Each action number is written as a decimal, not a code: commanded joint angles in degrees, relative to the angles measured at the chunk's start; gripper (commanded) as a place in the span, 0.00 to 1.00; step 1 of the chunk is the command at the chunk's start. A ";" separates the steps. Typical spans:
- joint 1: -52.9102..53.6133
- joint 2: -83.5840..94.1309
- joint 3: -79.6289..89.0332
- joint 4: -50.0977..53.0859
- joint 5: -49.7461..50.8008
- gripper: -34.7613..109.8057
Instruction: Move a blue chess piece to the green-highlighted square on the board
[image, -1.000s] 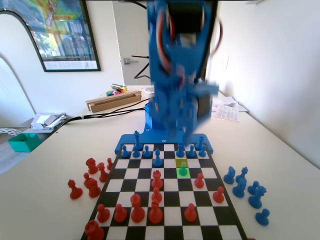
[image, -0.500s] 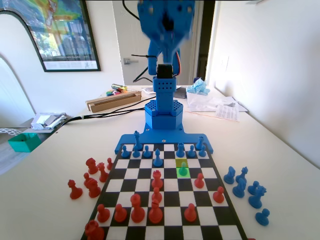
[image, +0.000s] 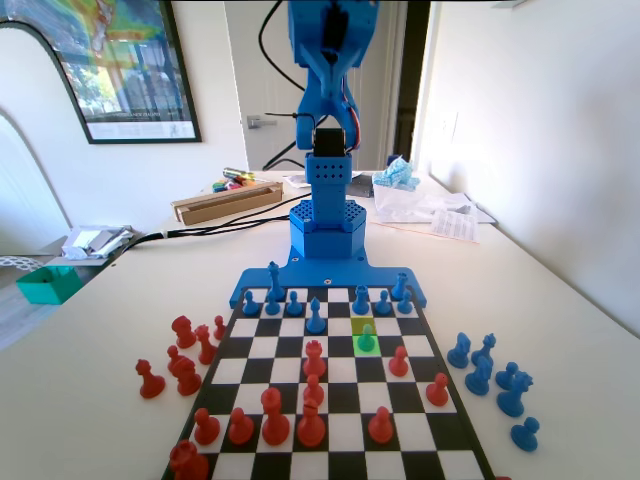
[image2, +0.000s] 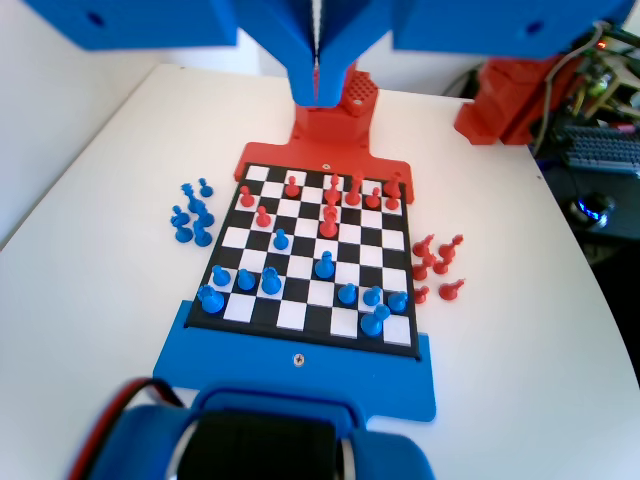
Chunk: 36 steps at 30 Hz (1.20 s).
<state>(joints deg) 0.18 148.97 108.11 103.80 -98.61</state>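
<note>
The blue chess piece (image: 367, 338), a small pawn, stands upright on the green-highlighted square (image: 368, 347) of the board (image: 330, 470), three columns in from the right in the fixed view. A duller yellow-olive square (image: 362, 324) lies just behind it. From the wrist view the same pawn (image2: 281, 239) shows far below, standing free. My gripper (image2: 318, 97) hangs high above the board (image2: 312, 345), its jaws pressed together with nothing between them. The blue arm (image: 328, 60) is folded upright over its base at the board's far end.
Several blue pieces (image: 490, 375) lie off the board at the right in the fixed view, several red ones (image: 180, 350) at the left. Red pieces (image: 312, 395) hold the near squares, blue ones (image: 293, 300) the far rows. A teal box (image: 47, 284) sits far left.
The arm has lifted from low over the board's far rows and folded back upright over its base. The pawn has stayed on the green square throughout.
</note>
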 joint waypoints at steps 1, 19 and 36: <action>-0.79 5.01 4.13 -2.11 -1.49 0.25; -0.18 22.68 16.70 -13.01 -2.29 0.25; 1.41 26.10 16.88 -13.80 -2.11 0.25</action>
<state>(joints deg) 0.88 174.90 124.54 91.05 -100.11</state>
